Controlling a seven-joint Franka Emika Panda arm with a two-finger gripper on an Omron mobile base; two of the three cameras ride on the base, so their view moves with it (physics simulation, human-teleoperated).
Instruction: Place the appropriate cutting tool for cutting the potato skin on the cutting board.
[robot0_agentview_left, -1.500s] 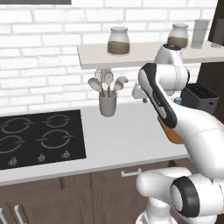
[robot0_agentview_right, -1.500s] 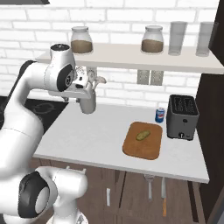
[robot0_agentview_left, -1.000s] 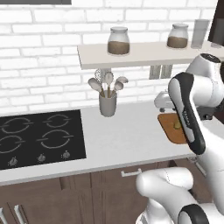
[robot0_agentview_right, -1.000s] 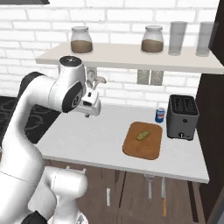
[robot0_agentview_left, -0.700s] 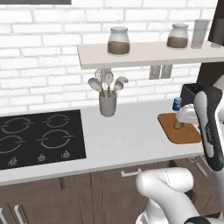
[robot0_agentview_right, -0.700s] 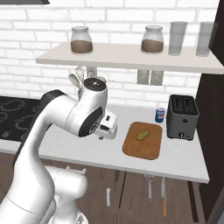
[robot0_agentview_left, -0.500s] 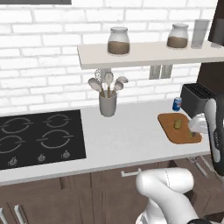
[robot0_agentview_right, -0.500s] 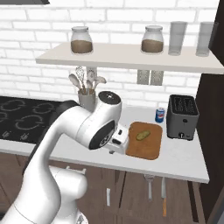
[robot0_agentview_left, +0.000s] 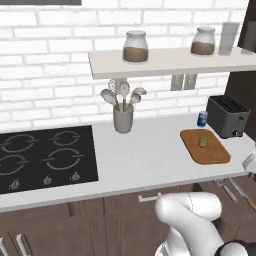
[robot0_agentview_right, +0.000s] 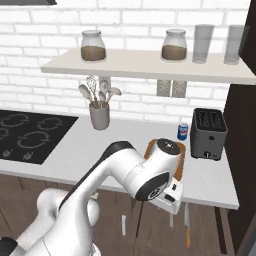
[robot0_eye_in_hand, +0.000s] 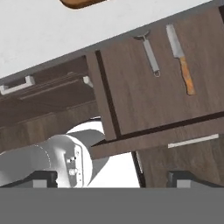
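Potato (robot0_agentview_left: 203, 142) sits on the cutting board (robot0_agentview_left: 215, 155), near the toaster (robot0_agentview_left: 228, 116). An open drawer (robot0_eye_in_hand: 144, 105) below the counter holds a peeler (robot0_eye_in_hand: 149, 52) and a knife (robot0_eye_in_hand: 180, 57). The gripper (robot0_eye_in_hand: 113, 177) seems spread wide and empty, though its tips barely show.

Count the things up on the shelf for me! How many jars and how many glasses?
Jars: 2
Glasses: 2
Total: 4
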